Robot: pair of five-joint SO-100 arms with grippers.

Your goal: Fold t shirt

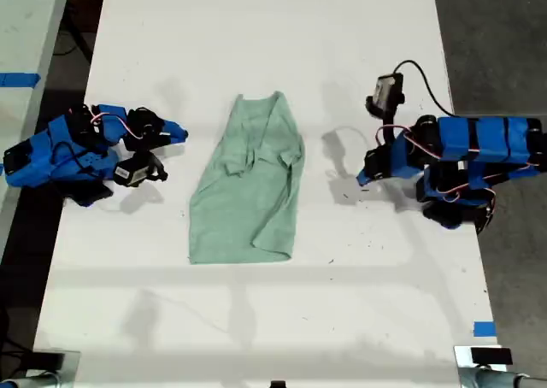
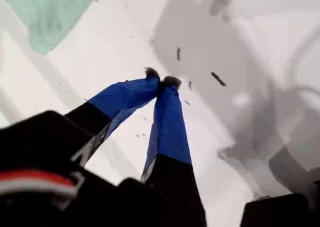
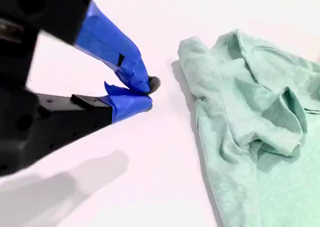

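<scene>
The pale mint-green, wrinkled fabric t shirt (image 1: 248, 183) lay flat near the middle of the long white table (image 1: 256, 29). Its narrower neck end pointed to the far edge of the table and its wider hem to the near edge in the exterior view. The cloth was partly folded over itself, with several creases in the upper half. My first gripper (image 1: 361, 179), with blue tape on its fingers, was at the exterior view's right side of the shirt. It was near the shirt but apart from it, low over the bare table. In the first wrist view the two taped fingers of this gripper (image 2: 162, 81) met at their dark tips and had nothing between them. Only a corner of the shirt (image 2: 50, 12) showed, well apart from the tips, and some small dark marks (image 2: 218, 79) were on the table near them. My second gripper (image 1: 179, 135) was at the exterior view's left side of the shirt, about level with its upper half, and did not touch it. In the second wrist view its blue fingers (image 3: 149, 92) were also pressed together and empty, and the edge of the shirt (image 3: 250, 112) lay just beside the tips. A small piece of blue tape (image 1: 484, 329) was stuck on the table at the exterior view's lower right.
</scene>
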